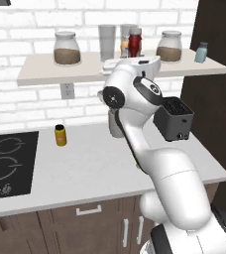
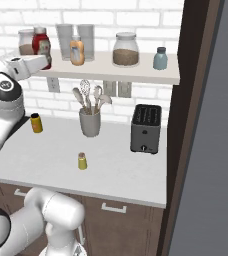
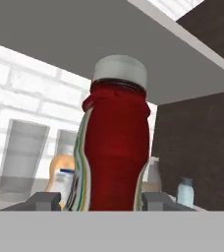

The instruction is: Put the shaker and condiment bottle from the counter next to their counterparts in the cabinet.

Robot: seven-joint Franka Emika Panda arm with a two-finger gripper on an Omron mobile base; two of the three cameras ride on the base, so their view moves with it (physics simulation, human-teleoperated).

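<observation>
While my arm reaches up to the shelf, my pincer is clamped on the condiment bottle, one finger on each side of its red body. Well below my pincer lies the counter, pale and long, with the black cooktop at its far end. Below my pincer and to one side stands the toaster; nearer stands the utensil holder. Level with my pincer on the shelf are two clear glasses and a brown-filled jar. Just beside the held bottle is the orange bottle. Farther along the shelf is the pale blue shaker. Down on the counter stand the yellow-orange jar and, smallest, the shaker, upright and apart from everything else.
</observation>
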